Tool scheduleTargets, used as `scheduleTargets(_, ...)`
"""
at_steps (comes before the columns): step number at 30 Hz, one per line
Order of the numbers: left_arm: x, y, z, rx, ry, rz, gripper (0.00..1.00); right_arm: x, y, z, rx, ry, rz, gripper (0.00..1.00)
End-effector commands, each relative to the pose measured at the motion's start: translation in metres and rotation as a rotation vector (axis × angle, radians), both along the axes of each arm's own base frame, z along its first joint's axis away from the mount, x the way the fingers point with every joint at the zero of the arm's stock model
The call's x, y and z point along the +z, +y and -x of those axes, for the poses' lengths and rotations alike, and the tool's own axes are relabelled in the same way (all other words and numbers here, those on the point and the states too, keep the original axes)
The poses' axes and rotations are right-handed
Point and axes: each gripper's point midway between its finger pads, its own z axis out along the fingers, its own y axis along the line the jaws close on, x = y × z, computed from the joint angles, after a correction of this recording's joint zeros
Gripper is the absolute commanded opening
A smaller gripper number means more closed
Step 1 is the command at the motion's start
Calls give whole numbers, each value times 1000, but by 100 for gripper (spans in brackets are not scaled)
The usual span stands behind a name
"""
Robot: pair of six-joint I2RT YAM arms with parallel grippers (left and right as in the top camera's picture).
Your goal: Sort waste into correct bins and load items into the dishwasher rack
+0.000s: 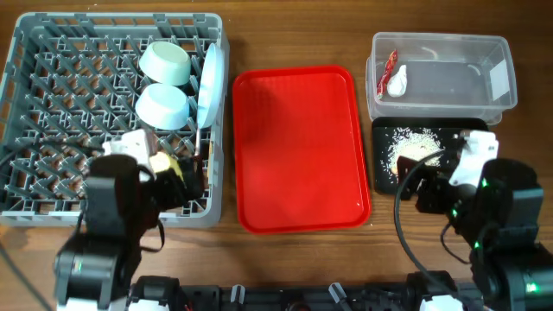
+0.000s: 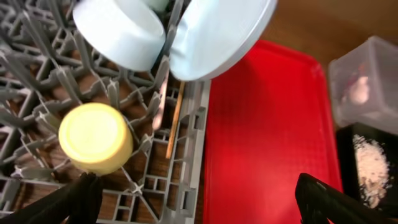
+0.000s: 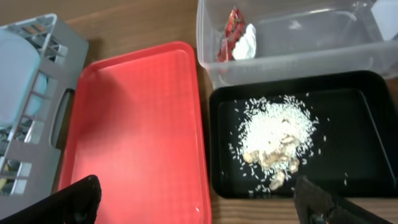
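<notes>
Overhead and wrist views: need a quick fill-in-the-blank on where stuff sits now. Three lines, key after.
1. The rice crumbs lie in the ___.
2. The red-and-white wrapper and the white scrap sit in the ___.
3. The cup standing in the dishwasher rack is coloured ___.
Missing words: black tray; clear tub; yellow.

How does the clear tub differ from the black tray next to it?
The tub is clear and deep; the black tray is opaque and shallow. The tub holds a wrapper and a scrap; the black tray holds crumbs. Both are rectangular, with similar footprints, and lie beside the red tray.
</notes>
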Motion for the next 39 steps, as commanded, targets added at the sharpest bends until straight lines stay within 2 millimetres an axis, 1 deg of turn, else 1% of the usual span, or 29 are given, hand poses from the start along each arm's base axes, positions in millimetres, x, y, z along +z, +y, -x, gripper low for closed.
scheduleTargets(1,7,1,4,-11,-47,-16,100,-4,-5,2,-30,9,11,100)
scheduleTargets(8,5,1,5,-11,-38,-17,100,-8,-5,-1,-30,30,12,100)
scheduleTargets(18,4,1,6,-11,-31,-18,100,-18,-5,-7,-30,82,17,100)
scheduleTargets(22,4,1,6,-11,-31,-18,100,-15,2,-4,2,66,17,100)
scheduleTargets(29,4,1,6,-11,-31,-18,100,-12,2,1,1,38,13,100)
scheduleTargets(32,4,1,6,-11,-31,-18,100,-14,-3,9,-13,10,14,100)
scheduleTargets(34,4,1,6,-11,-31,-18,100,-13,-6,12,-23,-39,16,100)
scheduleTargets(38,4,1,6,-11,-31,-18,100,-9,-8,12,-33,-203,3,100)
scheduleTargets(39,4,1,6,-11,-31,-18,100,-8,-7,9,-34,-291,-3,100)
